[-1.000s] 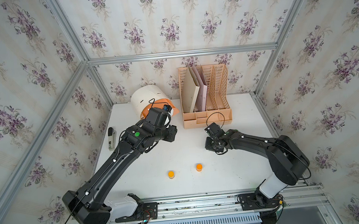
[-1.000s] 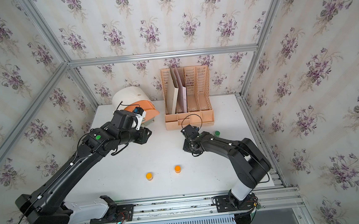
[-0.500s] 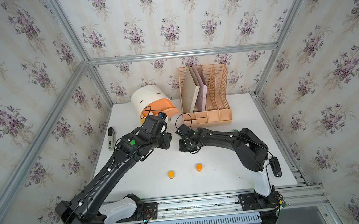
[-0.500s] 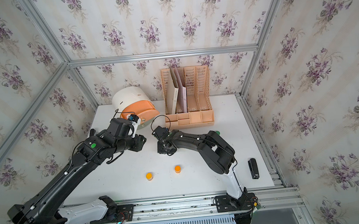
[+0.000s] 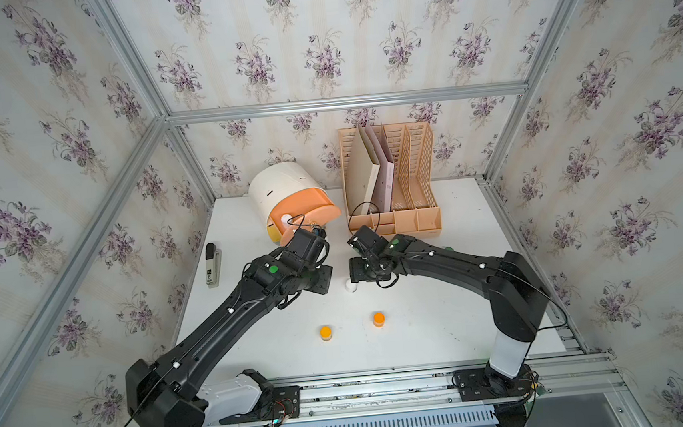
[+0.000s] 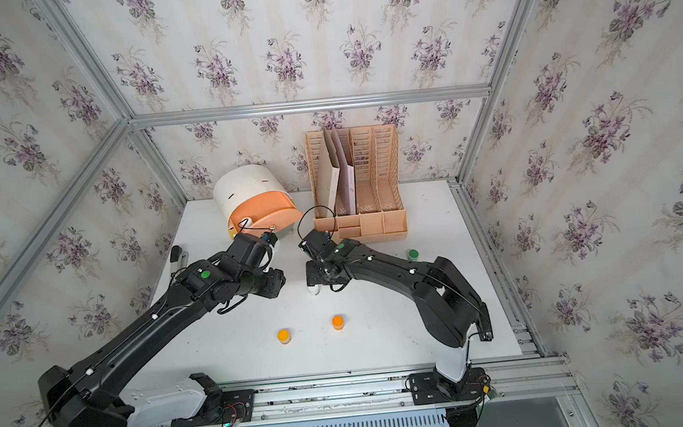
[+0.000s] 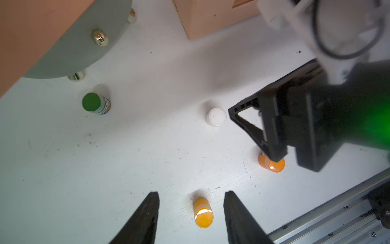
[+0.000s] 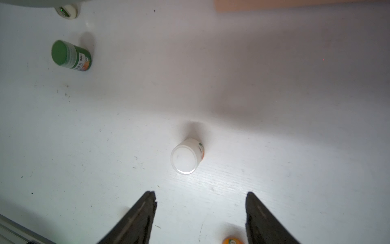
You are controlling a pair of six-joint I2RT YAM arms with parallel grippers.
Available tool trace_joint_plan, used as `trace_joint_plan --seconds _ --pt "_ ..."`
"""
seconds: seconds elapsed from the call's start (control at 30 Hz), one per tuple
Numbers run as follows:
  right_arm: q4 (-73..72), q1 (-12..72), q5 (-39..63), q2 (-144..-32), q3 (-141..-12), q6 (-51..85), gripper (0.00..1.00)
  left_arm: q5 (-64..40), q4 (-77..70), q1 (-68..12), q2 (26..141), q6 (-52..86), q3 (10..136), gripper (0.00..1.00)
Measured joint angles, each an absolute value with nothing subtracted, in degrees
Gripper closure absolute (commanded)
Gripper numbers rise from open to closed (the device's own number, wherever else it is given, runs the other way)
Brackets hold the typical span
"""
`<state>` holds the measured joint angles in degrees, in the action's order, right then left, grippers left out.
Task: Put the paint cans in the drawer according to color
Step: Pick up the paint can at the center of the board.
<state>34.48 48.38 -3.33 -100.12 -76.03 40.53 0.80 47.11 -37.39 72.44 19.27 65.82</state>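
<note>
first, two orange paint cans (image 5: pixel 326 331) (image 5: pixel 378 318) are seen upright near the front of the table (image 5: pixel 445 331). beyond them, the left gripper (image 7: pixel 191 195) and right gripper (image 8: pixel 200 196) are held apart and empty, with a white can (image 5: pixel 350 285) standing just beside the right. farthest back, the drawer (image 5: pixel 283 185) is set, its peach front pulled out.

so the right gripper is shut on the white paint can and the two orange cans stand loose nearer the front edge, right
Not quite. The right gripper is open. The white paint can stands free on the table ahead of its fingertips, untouched, as the right wrist view shows. The two orange cans do stand loose nearer the front edge.
</note>
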Motion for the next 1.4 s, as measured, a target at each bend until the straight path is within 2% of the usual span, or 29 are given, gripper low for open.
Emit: trace_joint_plan --seconds 0.03,0.07,0.33,0.67,0.83,0.87,1.13,1.3,1.4 --pt "34.9 47.6 -3.6 -98.2 -74.7 40.5 0.3 0.6 46.4 -38.1 73.5 19.5 65.6 0.39" --pt "34.9 46.7 -3.8 -96.0 -73.1 40.3 0.3 0.6 45.6 -39.0 75.1 19.5 65.6 0.38" --pt "33.8 41.2 -4.8 -80.7 -62.6 37.5 0.31 1.3 38.4 -42.8 91.4 20.7 66.9 0.35" --pt "31.6 39.6 -5.2 -71.3 -56.8 36.5 0.31 3.5 33.3 -43.0 103.8 22.1 70.6 0.36" --pt "31.1 39.5 -5.7 -69.8 -55.9 36.2 0.31 3.9 32.0 -43.0 105.9 22.5 71.2 0.44" --pt "31.1 39.5 -5.8 -69.6 -55.7 36.1 0.31 4.1 32.1 -43.0 106.3 22.6 71.4 0.49" --pt "31.1 39.3 -6.4 -69.1 -55.6 36.0 0.32 4.8 32.1 -43.0 108.1 22.9 72.0 0.57" --pt "31.2 39.0 -6.6 -69.0 -55.2 36.0 0.32 4.9 32.2 -43.0 108.1 22.9 72.0 0.72" --pt "31.1 38.9 -6.6 -68.9 -55.2 36.0 0.32 4.9 33.4 -43.0 106.7 22.9 72.2 0.76"
